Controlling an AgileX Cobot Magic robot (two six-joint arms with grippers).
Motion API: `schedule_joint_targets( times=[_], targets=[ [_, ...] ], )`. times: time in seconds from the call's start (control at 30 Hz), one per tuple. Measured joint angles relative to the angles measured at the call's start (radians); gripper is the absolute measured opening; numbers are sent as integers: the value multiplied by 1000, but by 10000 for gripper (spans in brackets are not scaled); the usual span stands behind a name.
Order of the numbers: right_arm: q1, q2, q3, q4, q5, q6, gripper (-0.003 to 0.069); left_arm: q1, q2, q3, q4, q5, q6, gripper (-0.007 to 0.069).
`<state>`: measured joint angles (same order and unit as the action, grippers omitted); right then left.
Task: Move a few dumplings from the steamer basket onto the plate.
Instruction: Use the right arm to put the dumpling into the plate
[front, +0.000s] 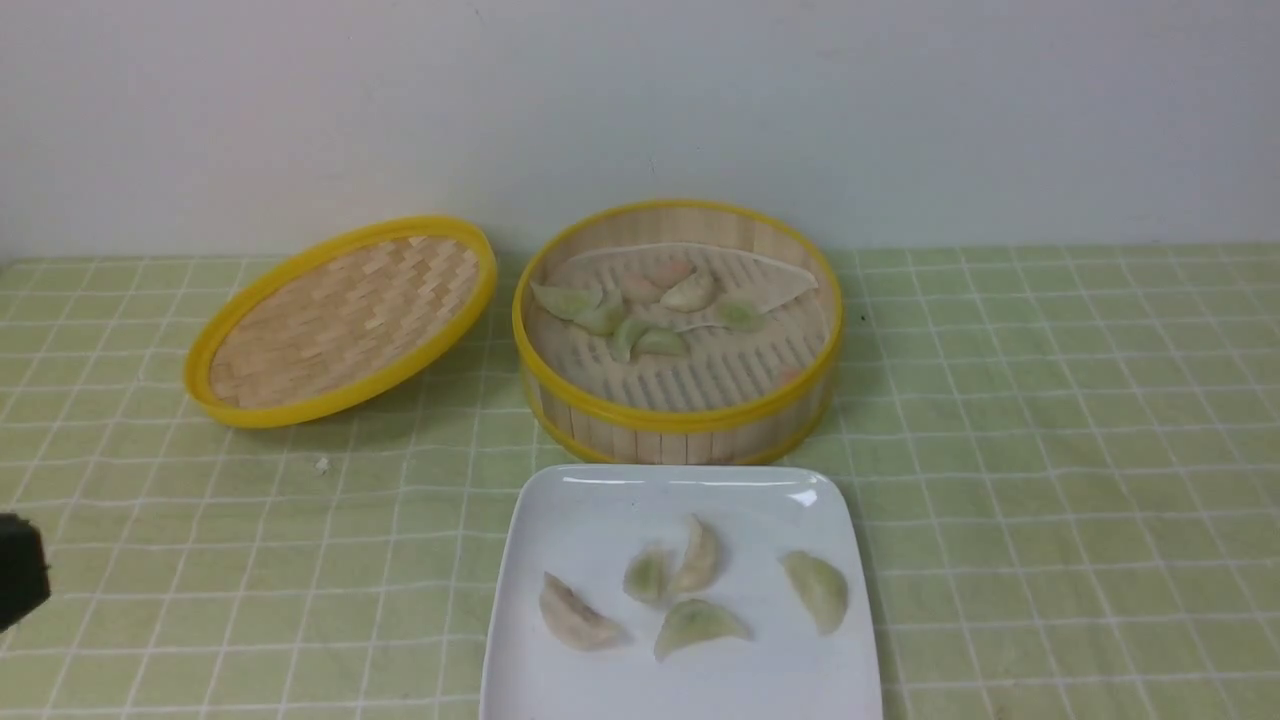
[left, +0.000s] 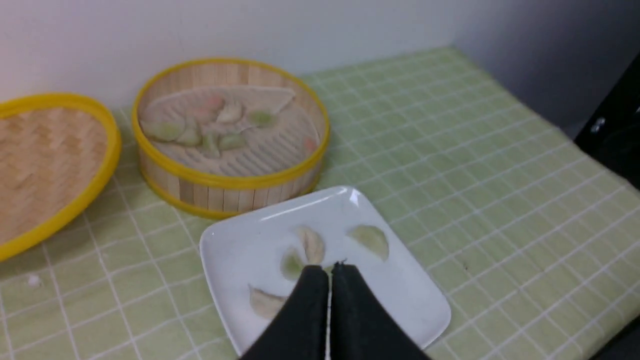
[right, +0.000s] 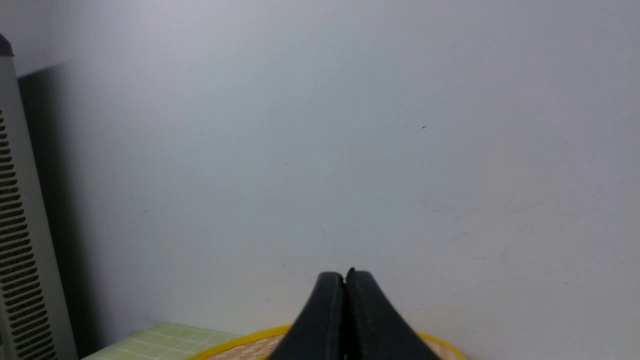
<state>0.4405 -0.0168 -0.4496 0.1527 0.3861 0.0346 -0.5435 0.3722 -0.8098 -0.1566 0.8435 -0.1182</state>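
Observation:
The steamer basket (front: 678, 425) stands at the table's middle back with several dumplings (front: 610, 312) on its liner. The white plate (front: 600, 500) lies just in front of it and bears several dumplings (front: 818, 590). In the left wrist view my left gripper (left: 329, 270) is shut and empty, hovering over the plate (left: 240, 250) and hiding part of a dumpling; the basket (left: 225, 192) lies beyond it. Only a black part of the left arm (front: 20, 580) shows in the front view. My right gripper (right: 345, 275) is shut and empty, facing the wall.
The woven yellow-rimmed lid (front: 340, 320) leans tilted left of the basket and also shows in the left wrist view (left: 40, 160). A yellow woven rim (right: 240, 345) shows under the right gripper. A small white crumb (front: 322, 464) lies on the green checked cloth.

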Motion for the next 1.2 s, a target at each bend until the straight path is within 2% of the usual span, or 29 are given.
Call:
schedule_joint_targets(
  times=[0.2,0.4,0.53,0.67,0.8,0.93,1.1,1.2],
  targets=[
    [0,0,0,0,0,0,-15,0,-156,113,-6,-12,6,-6],
    [0,0,0,0,1,0,-15,0,-217,136,168,-9,34,-6],
    [0,0,0,0,1,0,-15,0,-217,136,224,-9,35,-6],
    [0,0,0,0,1,0,-15,29,-221,139,219,-11,42,-6],
    [0,0,0,0,1,0,-15,150,-226,189,177,-86,76,-6],
    [0,0,0,0,1,0,-15,343,-274,352,151,-277,118,-6],
    [0,0,0,0,1,0,-15,534,-362,608,110,-432,129,-6],
    [0,0,0,0,2,0,-15,570,-380,689,107,-446,129,-6]
  ],
)
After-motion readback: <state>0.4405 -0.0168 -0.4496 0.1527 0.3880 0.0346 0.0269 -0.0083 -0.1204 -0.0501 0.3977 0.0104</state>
